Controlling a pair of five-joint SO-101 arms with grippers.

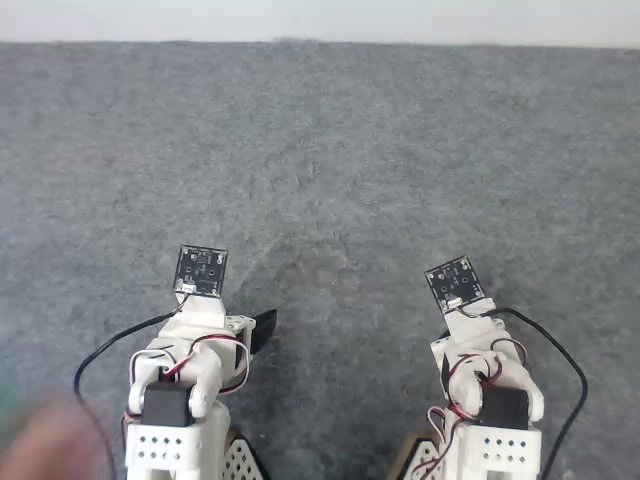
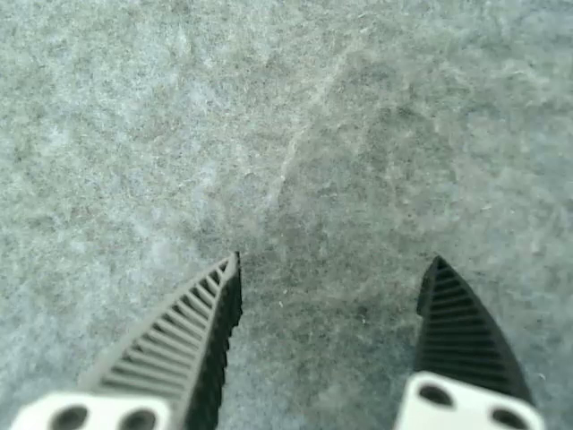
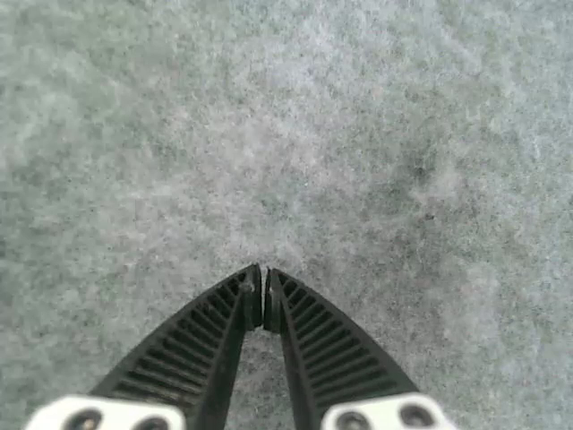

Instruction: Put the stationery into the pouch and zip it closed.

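Looking down on the grey felt worktop (image 1: 330, 140), with both arms parked low at its near edge, side by side and well apart from each other.

In the left wrist view, finding the left pincer (image 2: 337, 262) spread wide, with bare felt between the two ribbed fingers (image 2: 192, 345) and nothing in hold. In the right wrist view, finding the right pincer (image 3: 264, 273) pressed tip against tip, with just a thin slit lower down, and gripping nothing either. Hanging close above the felt in both cases; cannot tell whether touching it.

As for the pouch and the stationery: cannot tell where lying.

Judging from this, standing at the very start of the task. So far no picking up, no putting inside, no pulling of the zip. Left to do, by this judgement, is everything: to find the pouch, to hold its mouth apart, to bring in each piece of stationery, and at last to draw the zip along to its end.
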